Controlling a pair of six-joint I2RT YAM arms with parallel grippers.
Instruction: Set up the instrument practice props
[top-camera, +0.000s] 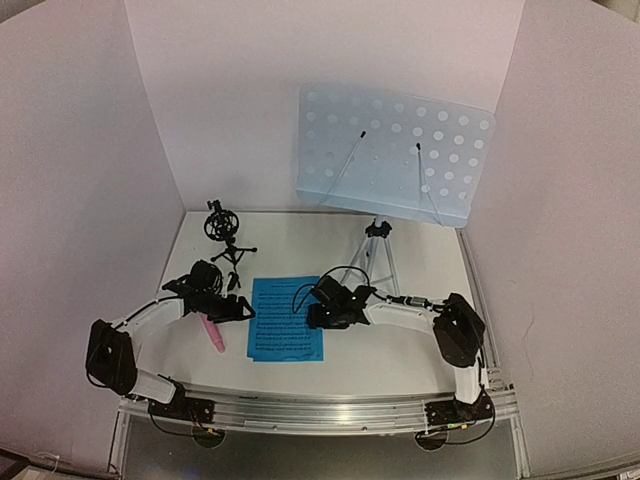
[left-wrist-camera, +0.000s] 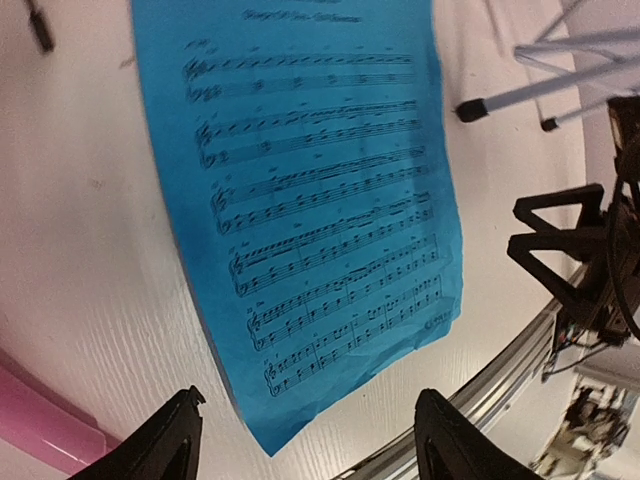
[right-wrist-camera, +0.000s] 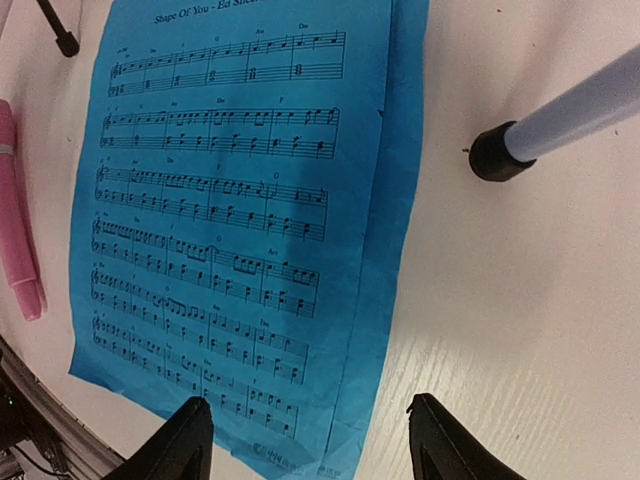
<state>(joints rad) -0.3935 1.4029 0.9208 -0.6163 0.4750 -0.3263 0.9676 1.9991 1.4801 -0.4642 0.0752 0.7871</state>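
Two bright blue music sheets (top-camera: 285, 320) lie stacked flat on the table between my arms; the lower sheet's edge (right-wrist-camera: 405, 180) peeks out on one side. My left gripper (top-camera: 240, 309) hovers open over the stack's left edge, and in its wrist view the near corner of the top sheet (left-wrist-camera: 320, 200) lies between its fingers (left-wrist-camera: 305, 440). My right gripper (top-camera: 312, 316) hangs open over the right edge (right-wrist-camera: 310, 440). The pink microphone (top-camera: 212, 335) lies left of the sheets. The black tripod mic holder (top-camera: 225, 232) stands behind it. The pale blue music stand (top-camera: 395, 155) rises at the back right.
The stand's silver tripod (top-camera: 378, 255) stands just behind my right gripper, with one rubber foot (right-wrist-camera: 498, 152) beside the sheets. White walls close in the table on three sides. A metal rail (top-camera: 320, 410) runs along the near edge.
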